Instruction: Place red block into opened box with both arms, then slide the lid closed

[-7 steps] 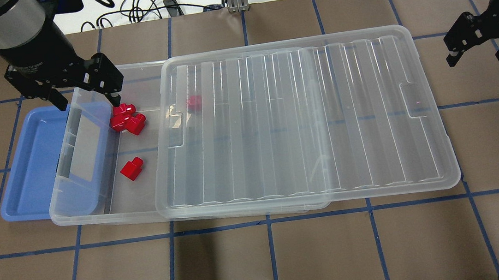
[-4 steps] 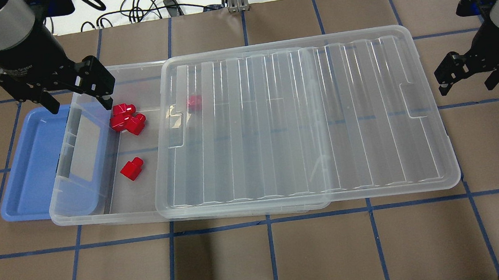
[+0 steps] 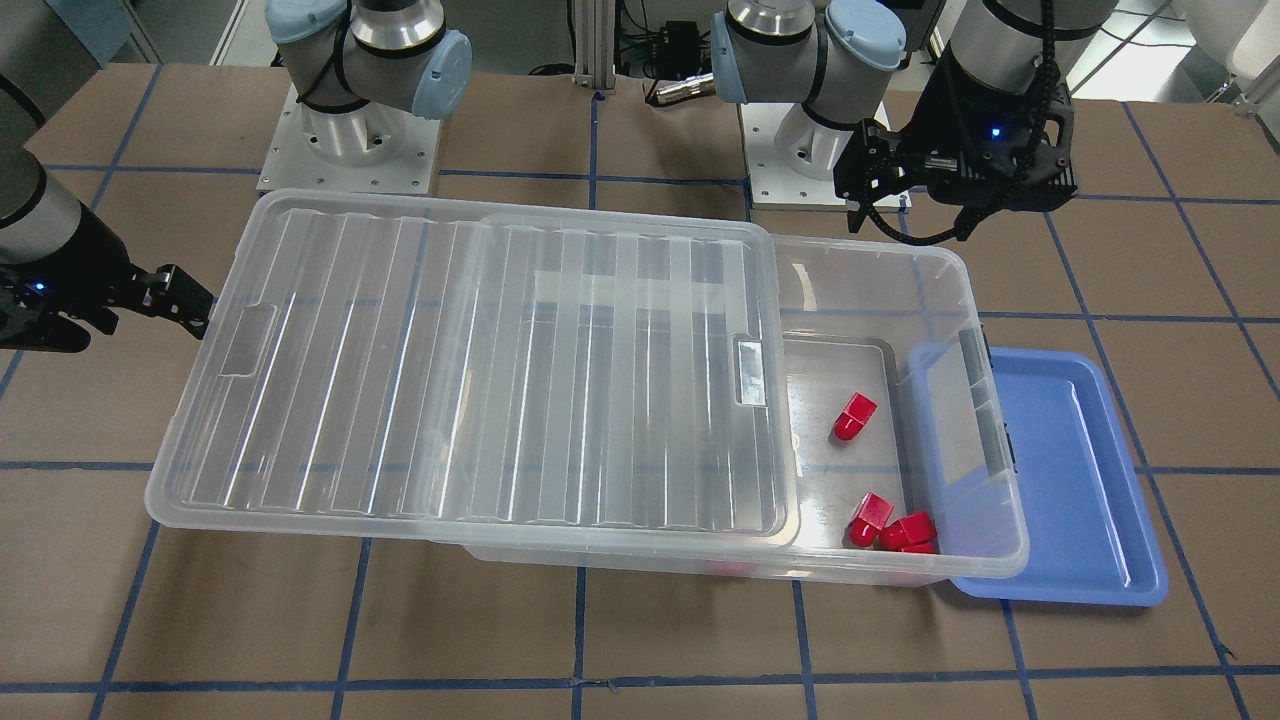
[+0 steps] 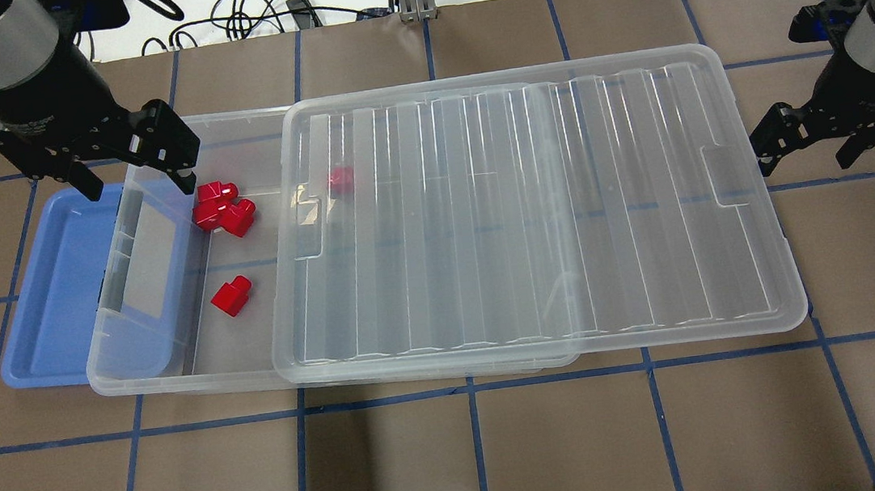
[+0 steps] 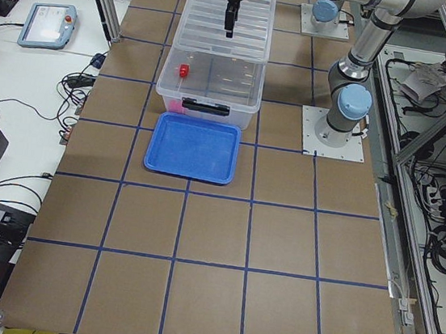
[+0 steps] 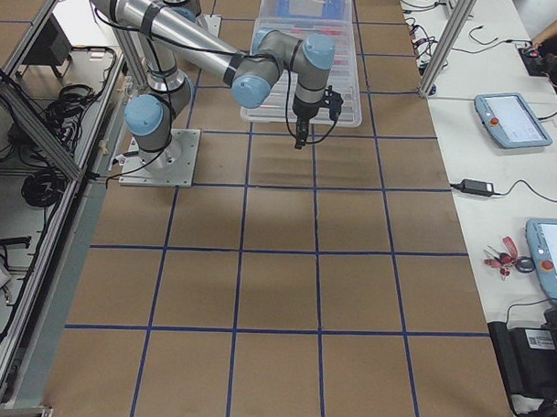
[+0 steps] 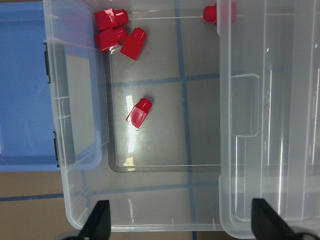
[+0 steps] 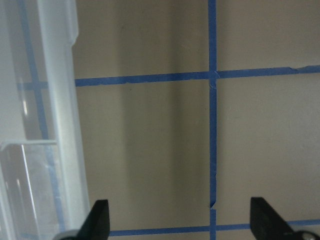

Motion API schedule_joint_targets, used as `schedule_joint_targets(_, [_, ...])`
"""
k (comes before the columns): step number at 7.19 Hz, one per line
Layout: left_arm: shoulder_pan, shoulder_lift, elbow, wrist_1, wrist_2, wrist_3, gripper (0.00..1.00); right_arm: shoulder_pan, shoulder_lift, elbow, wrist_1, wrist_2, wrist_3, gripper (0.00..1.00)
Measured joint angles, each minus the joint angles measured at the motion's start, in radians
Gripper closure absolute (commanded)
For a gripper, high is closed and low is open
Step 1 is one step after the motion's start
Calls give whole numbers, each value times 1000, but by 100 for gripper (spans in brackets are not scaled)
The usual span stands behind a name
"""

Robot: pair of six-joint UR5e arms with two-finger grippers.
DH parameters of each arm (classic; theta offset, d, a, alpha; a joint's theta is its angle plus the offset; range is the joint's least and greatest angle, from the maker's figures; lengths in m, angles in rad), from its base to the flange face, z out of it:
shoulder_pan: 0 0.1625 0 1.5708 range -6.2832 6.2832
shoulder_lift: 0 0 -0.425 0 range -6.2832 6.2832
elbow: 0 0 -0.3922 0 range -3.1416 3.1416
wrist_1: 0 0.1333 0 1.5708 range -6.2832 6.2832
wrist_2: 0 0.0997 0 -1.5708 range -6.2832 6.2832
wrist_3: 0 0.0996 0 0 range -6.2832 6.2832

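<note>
left tool [image 4: 136, 182] released, empty, upper left of frame over box [image 4: 175, 383] open end. red block [image 4: 231, 295] inside box. right tool [image 4: 804, 152] released, right edge, just beside lid [image 4: 523, 212].

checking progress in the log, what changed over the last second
The right gripper, open and empty, moved in toward the right end of the lid. The left gripper, also open and empty, drew back slightly to the overhead view's left, away from the red blocks. Nothing was gripped or released. Lid, box, blocks and blue tray stayed put.
</note>
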Motion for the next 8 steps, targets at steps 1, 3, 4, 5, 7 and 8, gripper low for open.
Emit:
schedule_joint_targets(1, [0,3,-8,2,-1,0,0,2,6,0,0,15,12,0])
schedule_joint_targets(3, [0,9,-18,1,-1,0,0,23,12,1,-2,59,73,0])
schedule_joint_targets(4, [0,10,-20,0,0,0,0,48,19,0,-13,74,116,0])
schedule_joint_targets(5, [-1,11,-21,0,0,0,0,82,29,0,-35,80,169,0])
schedule_joint_targets(7, [-1,11,-24,-3,-1,-4,0,163,49,-2,-91,83,275,0])
schedule_joint_targets(8, [0,10,-26,-4,-2,-5,0,203,58,-3,-118,83,318,0])
